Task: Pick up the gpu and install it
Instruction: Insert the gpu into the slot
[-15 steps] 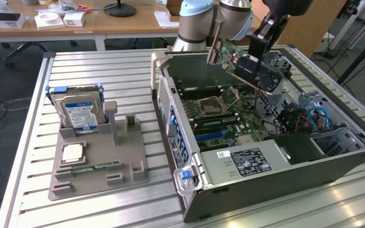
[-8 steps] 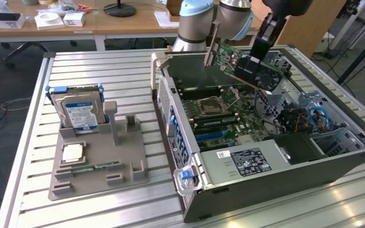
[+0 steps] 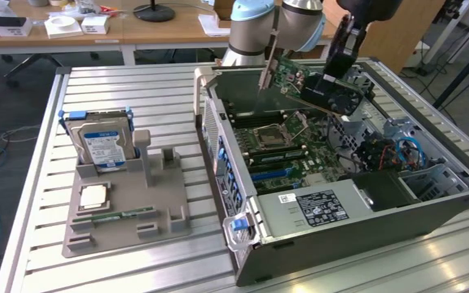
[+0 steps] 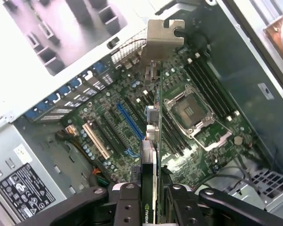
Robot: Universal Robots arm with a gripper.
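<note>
The gpu (image 3: 300, 79) is up in the air over the open case (image 3: 341, 256), well clear of the motherboard (image 3: 287, 152) and not seated in anything yet. The pincer (image 3: 336, 76) is clamped on it at the black cooler end, one finger on each face. The card hangs tilted, with its metal bracket (image 3: 265, 61) out at the far end from the grip.

Here's what I'd worry about:

- In the wrist view the card's edge (image 4: 158, 136) looks to run at an angle to the long blue slot (image 4: 129, 121). If it goes down like that, the connector lands on the slot wall or on nearby parts, not in the groove.
- The bracket (image 4: 162, 40) has to slip in at the back wall of the case. With the card tilted, that tab could catch on the frame and lever the card in the grip.
- It's held near one end only, so the long free end can swing or twist if anything bumps it.
- The CPU socket (image 4: 191, 110) sits open just beside the card's line. A scrape there would be ugly.
- The loose blue cables (image 3: 397, 152) are in the case too, though well off to the side.

The hard drive (image 3: 100, 143) stands in its holder on the desk (image 3: 120, 85), well apart from all this.
</note>
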